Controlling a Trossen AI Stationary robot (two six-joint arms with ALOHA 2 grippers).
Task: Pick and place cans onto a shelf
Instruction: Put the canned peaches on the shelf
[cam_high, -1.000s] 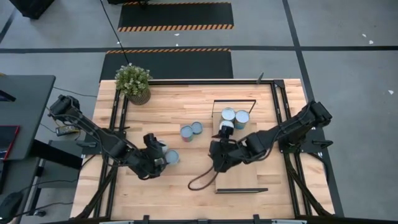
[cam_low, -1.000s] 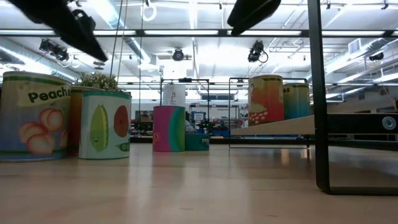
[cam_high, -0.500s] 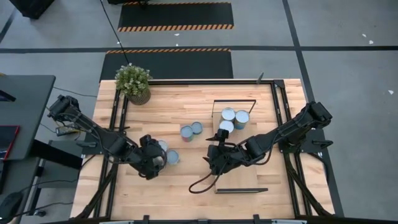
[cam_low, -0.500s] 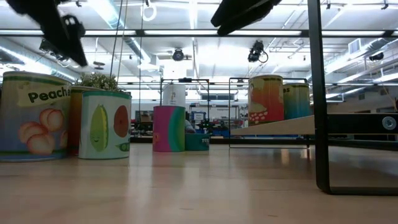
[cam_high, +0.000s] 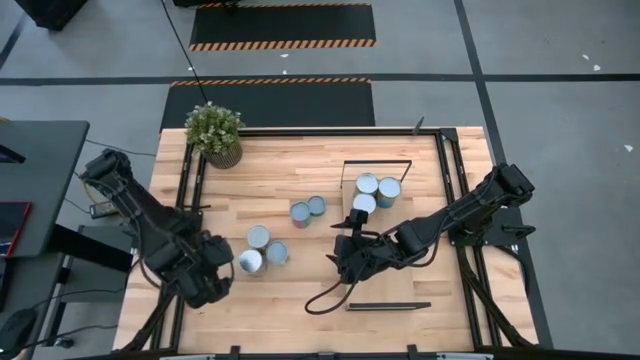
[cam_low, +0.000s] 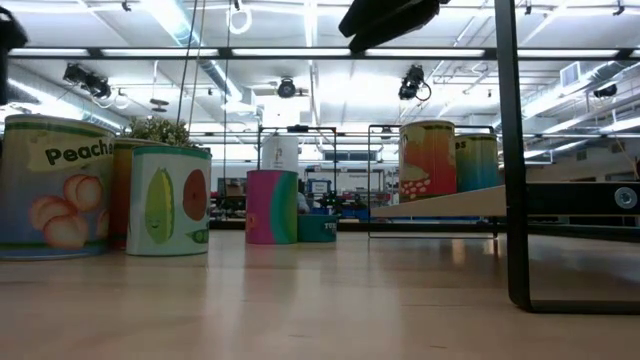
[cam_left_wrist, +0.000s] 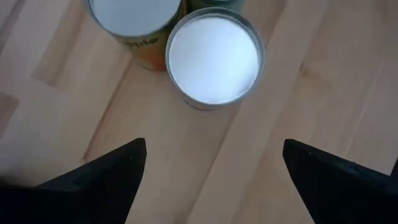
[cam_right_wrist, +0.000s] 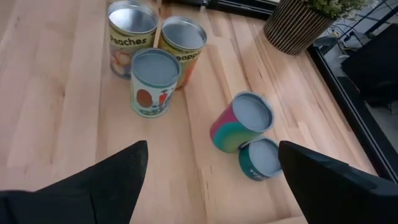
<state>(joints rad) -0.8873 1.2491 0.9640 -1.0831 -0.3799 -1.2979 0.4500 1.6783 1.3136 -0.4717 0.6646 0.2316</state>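
Left arm has pulled back toward the tabletop (cam_high: 300, 170) near-left corner since 0.5 s ago; its left end effector (cam_high: 205, 283) is now off the three-can group (cam_high: 260, 250), which it covered before. Right arm barely changed. Shelf (cam_high: 385, 285) sits right of centre, w/ three cans (cam_high: 372, 190) on its far end. Two more cans (cam_high: 308, 210) stand mid-tabletop. Left end effector is wide open, empty; nearest can (cam_left_wrist: 213, 59) lies just ahead of its fingers (cam_left_wrist: 99, 180), apart. Right end effector (cam_high: 340, 262) is also spread wide, empty, at the shelf's left edge, the three-can group (cam_right_wrist: 152, 56) well ahead of it.
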